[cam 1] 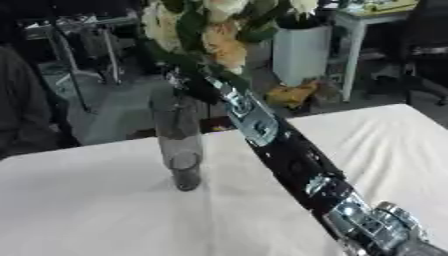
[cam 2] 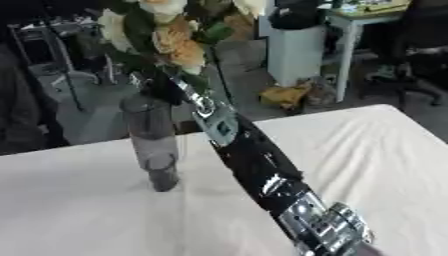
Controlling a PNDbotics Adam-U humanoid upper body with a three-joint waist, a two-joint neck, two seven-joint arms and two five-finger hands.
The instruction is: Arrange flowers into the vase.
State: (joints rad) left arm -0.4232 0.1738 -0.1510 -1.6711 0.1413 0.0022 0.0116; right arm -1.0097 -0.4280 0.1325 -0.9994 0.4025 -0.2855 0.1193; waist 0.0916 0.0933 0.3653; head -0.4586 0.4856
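A tall grey see-through vase [cam 1: 178, 145] stands upright on the white table [cam 1: 87, 210], left of centre. My right arm [cam 1: 289, 160] reaches diagonally from the lower right corner up over the table. At its end the dark right hand [cam 1: 194, 84] is curled round the stems of a bunch of cream and orange flowers [cam 1: 219, 35] with green leaves. The bunch is held just above and slightly right of the vase's mouth [cam 2: 140, 104]. The stems' lower ends are hidden behind the hand. My left hand shows in neither view.
Beyond the table's far edge are a white bin [cam 1: 302, 52], a pale side table [cam 1: 367, 20], a yellowish thing on the floor [cam 1: 293, 94] and metal chair frames [cam 1: 83, 45]. A person in dark clothes [cam 1: 22, 105] stands at the left edge.
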